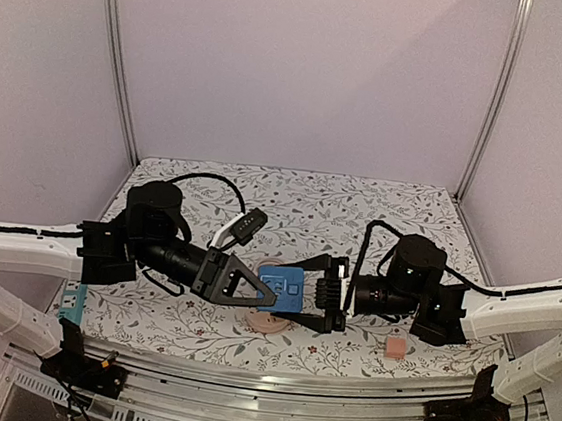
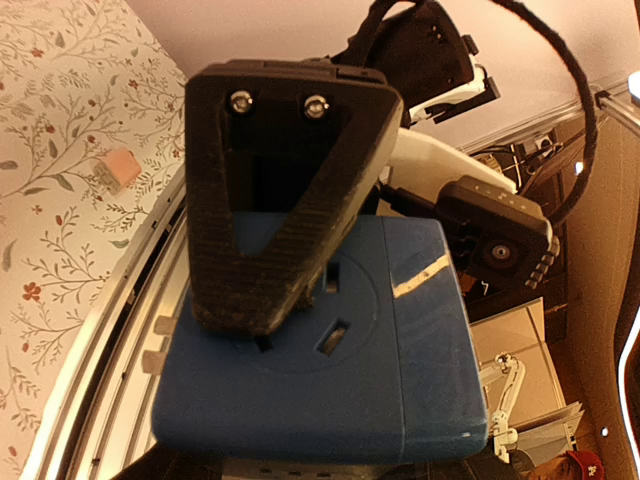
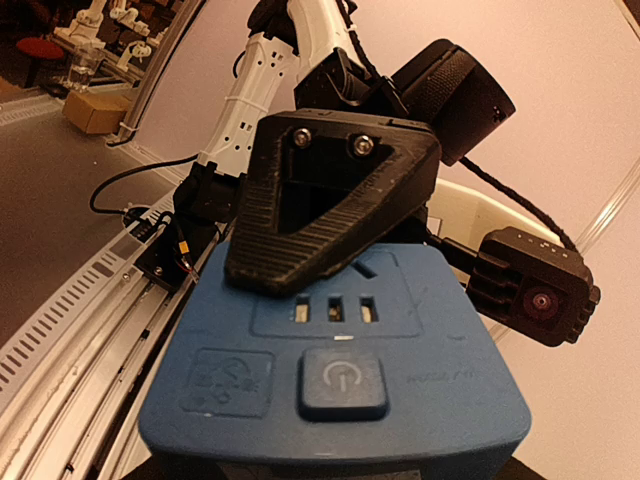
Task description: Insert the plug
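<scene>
Blue socket cube, slotted faces, power button, between both claws

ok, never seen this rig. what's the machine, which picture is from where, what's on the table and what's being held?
Two robot arms are bolted side by side at the near edge of a table with a floral cover. The wide picture comes from a fixed camera above and behind them. The other two come from cameras on each wrist, so each shows its own dark ribbed finger up close.

Between the arms is a blue socket block. Both the left gripper and the right gripper are closed on it from opposite sides. The left wrist view shows its face with plug slots; the right wrist view shows a power button.

Also on the table: a small pink block, a tan round object under the socket block, and a teal item at the left edge. I can't pick out the plug.
</scene>
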`<state>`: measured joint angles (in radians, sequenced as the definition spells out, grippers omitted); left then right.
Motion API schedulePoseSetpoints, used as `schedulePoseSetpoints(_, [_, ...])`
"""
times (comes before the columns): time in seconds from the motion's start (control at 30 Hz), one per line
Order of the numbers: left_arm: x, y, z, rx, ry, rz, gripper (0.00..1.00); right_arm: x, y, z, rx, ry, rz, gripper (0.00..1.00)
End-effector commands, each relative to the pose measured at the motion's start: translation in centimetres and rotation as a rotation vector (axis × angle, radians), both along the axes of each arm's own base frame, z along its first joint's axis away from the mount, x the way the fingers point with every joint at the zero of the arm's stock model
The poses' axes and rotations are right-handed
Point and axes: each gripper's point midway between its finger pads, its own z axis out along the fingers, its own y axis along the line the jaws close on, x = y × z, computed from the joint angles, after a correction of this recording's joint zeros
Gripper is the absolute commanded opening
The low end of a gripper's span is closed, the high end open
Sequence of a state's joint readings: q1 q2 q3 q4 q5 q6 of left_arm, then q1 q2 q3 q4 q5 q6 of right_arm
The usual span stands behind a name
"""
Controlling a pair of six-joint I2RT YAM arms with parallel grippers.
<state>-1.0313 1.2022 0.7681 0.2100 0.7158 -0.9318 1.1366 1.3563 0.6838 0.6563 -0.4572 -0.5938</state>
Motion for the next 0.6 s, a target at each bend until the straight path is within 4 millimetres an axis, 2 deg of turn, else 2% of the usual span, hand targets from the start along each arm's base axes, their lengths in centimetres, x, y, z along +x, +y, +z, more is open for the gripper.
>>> schedulePoseSetpoints(0.0, [0.1, 0.1, 2.1, -0.077, -0.039, 0.014, 0.0, -0.5, 0.2, -0.3, -0.018, -0.003, 0.027, 0.43])
schedulePoseSetpoints(0.07, [0.1, 0.2, 2.2, -0.083, -0.044, 0.014, 0.02, -0.5, 0.2, -0.2, -0.015, -0.004, 0.027, 0.31])
schedulePoseSetpoints(0.13, [0.2, 0.3, 2.1, -0.084, -0.046, 0.019, 0.18, -0.5, 0.2, -0.2, -0.016, 0.0, 0.03, 0.27])
schedulePoseSetpoints(0.17, [0.2, 0.3, 2.1, -0.084, -0.047, 0.021, 0.29, -0.5, 0.2, -0.2, -0.017, 0.005, 0.03, 0.24])
schedulePoseSetpoints(0.2, [0.2, 0.4, 2.1, -0.086, -0.048, 0.023, 0.47, -0.5, 0.2, -0.2, -0.017, 0.008, 0.03, 0.23])
schedulePoseSetpoints(0.23, [0.2, 0.5, 2.1, -0.087, -0.053, 0.023, 0.79, -0.5, 0.1, -0.2, -0.018, 0.01, 0.026, 0.22])
schedulePoseSetpoints(0.27, [0.2, 0.6, 2.1, -0.087, -0.055, 0.026, 0.96, -0.4, 0.1, -0.1, -0.015, 0.019, 0.02, 0.22])
schedulePoseSetpoints(0.3, [0.3, 0.7, 2.1, -0.084, -0.061, 0.029, 0.99, -0.3, 0.0, 0.0, -0.013, 0.026, 0.013, 0.21])
schedulePoseSetpoints(0.5, [1.9, 2.0, 0.6, 0.037, -0.127, 0.11, 1.0, 0.9, -0.6, -0.2, -0.039, 0.143, -0.073, 0.13])
schedulePoseSetpoints(0.57, [2.5, 3.0, -0.8, 0.142, -0.161, 0.149, 0.99, 1.1, -1.0, -0.4, -0.06, 0.196, -0.092, 0.11])
